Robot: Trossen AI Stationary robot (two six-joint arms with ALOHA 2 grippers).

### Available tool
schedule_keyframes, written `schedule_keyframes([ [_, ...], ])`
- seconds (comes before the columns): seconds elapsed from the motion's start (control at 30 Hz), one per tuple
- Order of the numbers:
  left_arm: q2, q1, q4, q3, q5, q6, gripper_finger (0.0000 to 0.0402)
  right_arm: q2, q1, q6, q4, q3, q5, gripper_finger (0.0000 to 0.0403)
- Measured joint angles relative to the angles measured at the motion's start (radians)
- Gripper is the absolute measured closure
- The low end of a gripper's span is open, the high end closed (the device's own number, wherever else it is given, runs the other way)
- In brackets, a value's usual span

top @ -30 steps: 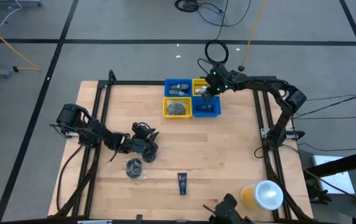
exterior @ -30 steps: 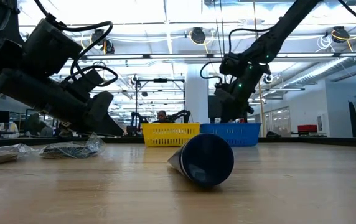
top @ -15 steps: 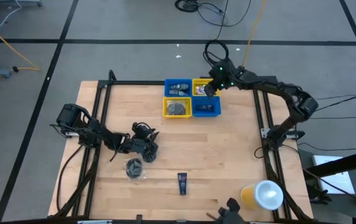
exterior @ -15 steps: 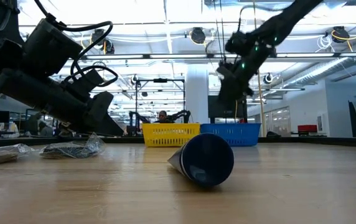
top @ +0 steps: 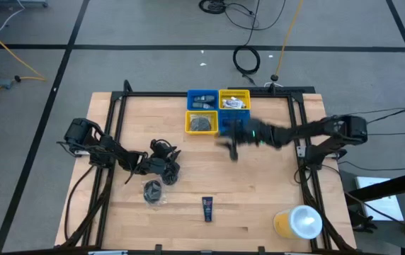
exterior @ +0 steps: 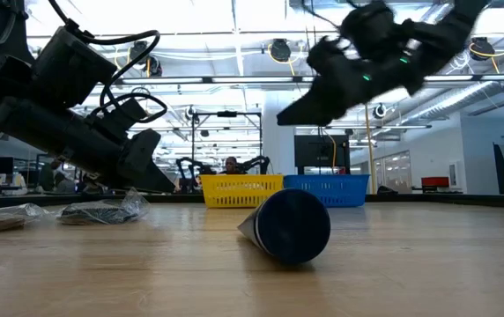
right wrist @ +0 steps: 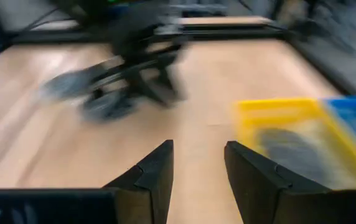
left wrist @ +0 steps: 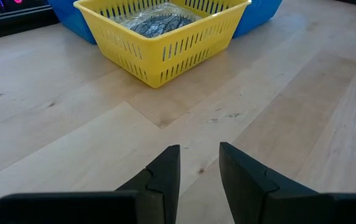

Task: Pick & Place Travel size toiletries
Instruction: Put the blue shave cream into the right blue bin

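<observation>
Low in the overhead frame I see one dark blue tube lying on the table, a wrapped disc left of it. Left gripper sits low just above the disc, fingers parted, empty. Right gripper stretches level, blurred, below the bins; fingers apart, nothing held.

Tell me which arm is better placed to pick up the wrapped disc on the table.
Left. Its open hand hovers right beside the wrapped disc. The right hand, open and empty, is over mid-table near the bins, farther off.
</observation>
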Motion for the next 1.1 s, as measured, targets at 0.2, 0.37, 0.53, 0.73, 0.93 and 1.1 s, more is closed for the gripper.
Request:
schedule_keyframes([
  [0.2,0.000,0.000,0.004,0.000,-0.001,0.000,0.0293,0.086,0.221,0.008,0.389,-0.169,-0.110,0.0270],
  [0.37,0.000,0.000,0.006,0.000,-0.001,-0.002,0.0293,0.205,0.333,0.130,0.686,-0.194,-0.089,0.0269],
  [0.53,0.000,0.000,0.008,0.000,0.000,-0.018,0.0293,0.333,0.384,0.184,0.660,-0.116,-0.063,0.0264],
  [0.73,0.000,0.000,0.008,0.000,0.004,-0.023,0.0293,0.441,0.397,0.231,0.527,0.016,-0.096,0.0239],
  [0.93,0.000,0.000,0.010,0.000,0.006,-0.027,0.0293,0.462,0.393,0.217,0.268,0.158,-0.258,0.0174],
  [1.1,0.000,0.000,0.012,0.000,0.006,-0.029,0.0293,0.461,0.398,0.069,0.066,0.260,-0.349,0.0112],
])
